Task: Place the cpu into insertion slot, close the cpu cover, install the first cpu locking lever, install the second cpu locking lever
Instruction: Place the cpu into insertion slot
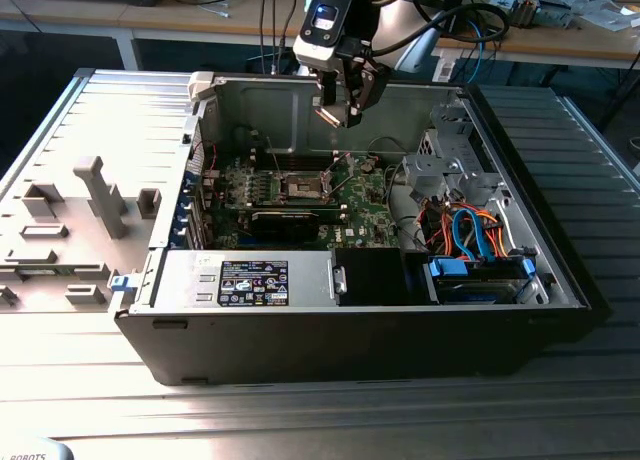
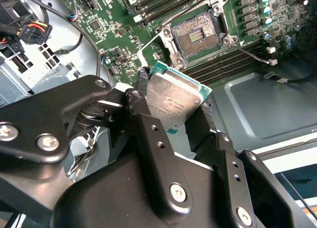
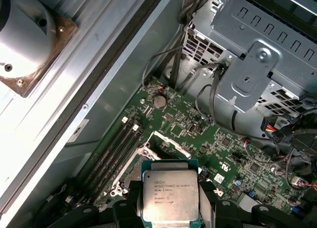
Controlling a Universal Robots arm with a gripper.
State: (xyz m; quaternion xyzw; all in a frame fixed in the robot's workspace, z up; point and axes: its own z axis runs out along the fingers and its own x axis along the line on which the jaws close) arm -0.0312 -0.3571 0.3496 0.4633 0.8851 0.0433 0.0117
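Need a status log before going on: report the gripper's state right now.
Gripper: part open, fingers holding the chip by its edges.

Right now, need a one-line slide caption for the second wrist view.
The gripper holds the cpu by its edges above the motherboard, apart from the empty insertion slot.

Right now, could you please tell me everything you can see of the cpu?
The cpu is a small flat square chip: a silver-grey metal top with faint print, on a green base whose edge shows around it. It is clamped by two opposite edges between the end effector's black fingers, top face toward both wrist cameras. It hangs in the air above the green motherboard, apart from the insertion slot, whose pin field lies bare.
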